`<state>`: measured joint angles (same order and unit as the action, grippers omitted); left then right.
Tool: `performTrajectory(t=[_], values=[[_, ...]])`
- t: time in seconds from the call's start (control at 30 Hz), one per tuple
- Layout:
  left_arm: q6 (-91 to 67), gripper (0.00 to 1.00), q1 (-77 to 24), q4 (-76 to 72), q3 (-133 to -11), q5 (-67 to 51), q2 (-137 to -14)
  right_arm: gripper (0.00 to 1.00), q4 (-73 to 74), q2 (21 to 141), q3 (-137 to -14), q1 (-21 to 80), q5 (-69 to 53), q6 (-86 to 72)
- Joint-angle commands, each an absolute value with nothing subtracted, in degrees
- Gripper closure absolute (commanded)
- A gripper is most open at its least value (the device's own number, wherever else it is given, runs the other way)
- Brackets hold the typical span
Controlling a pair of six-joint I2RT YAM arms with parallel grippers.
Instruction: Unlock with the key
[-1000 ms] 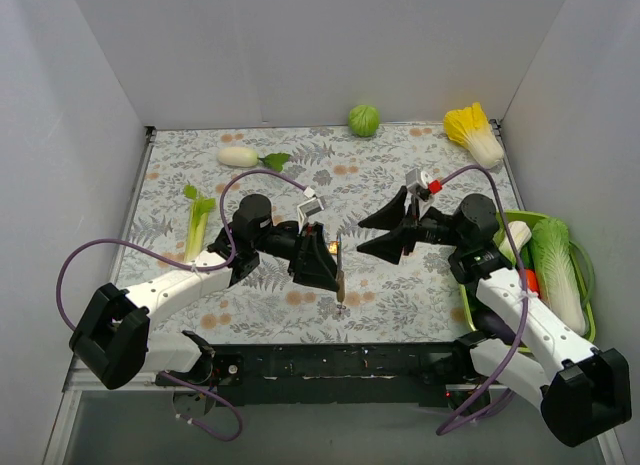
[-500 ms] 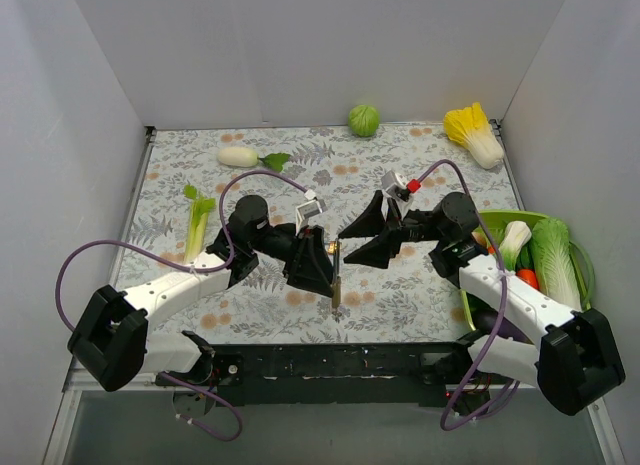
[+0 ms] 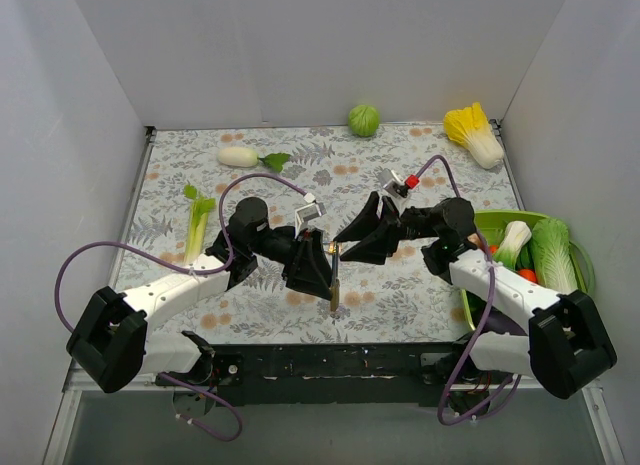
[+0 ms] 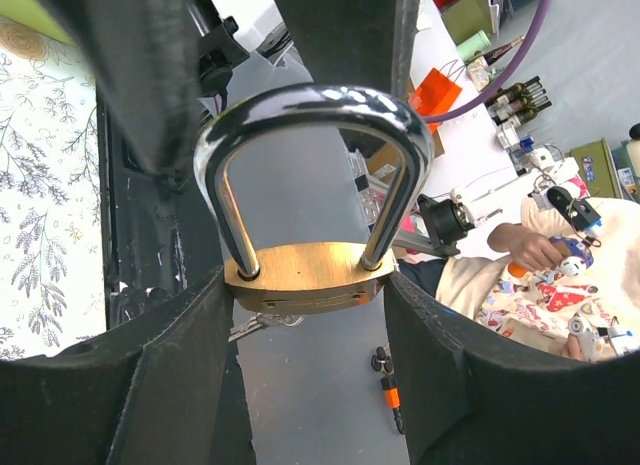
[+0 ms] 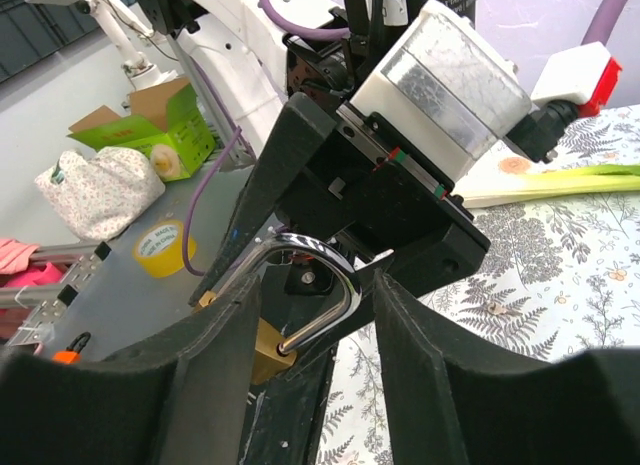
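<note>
Padlock of brass with a steel shackle hangs in mid-air over the near centre of the flower-printed table, clamped by its body between the two black fingers of the left gripper. The left wrist view shows the shackle upright and closed into the body, each side of the brass pressed against a finger pad. A slim piece that appears to be the key dangles below the lock, though it is too small to make out clearly. The right gripper faces the lock from the opposite side, its jaws parted. In the right wrist view the shackle sits in the gap between its fingers; whether they touch the steel cannot be told. Around the arms lie a green cabbage and a yellow napa cabbage at the far edge, a white radish far left, and a leafy green stalk beside the left arm. A green basket of vegetables sits at the right edge.
</note>
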<state>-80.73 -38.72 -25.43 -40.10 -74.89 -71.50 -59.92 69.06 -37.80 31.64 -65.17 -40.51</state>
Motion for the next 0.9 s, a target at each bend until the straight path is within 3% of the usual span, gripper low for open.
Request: performTrajectory(t=[0.0,0.2,0.47,0.6,0.87], values=[[-80.59,1.00,-38.32,-27.59,-39.90,-74.36,-68.73,0.47,-73.90,70.66,-38.06,31.99,-66.80,-48.85],[-81.74,1.00,-38.32,-29.79,-38.93,-73.83,-68.47,0.63,-77.78,72.77,-37.88,31.99,-67.76,-52.38],[-78.85,1.00,-38.23,-26.73,-39.11,-71.81,-68.38,0.76,-75.86,72.60,-37.71,31.99,-68.12,-51.95],[-75.60,1.00,-37.71,-22.51,-39.81,-68.74,-68.20,0.83,-67.70,70.59,-37.62,31.99,-67.33,-45.03],[-68.13,1.00,-36.74,-10.03,-40.87,-58.90,-68.38,0.95,-35.04,66.45,-40.42,31.47,-61.18,-26.91]])
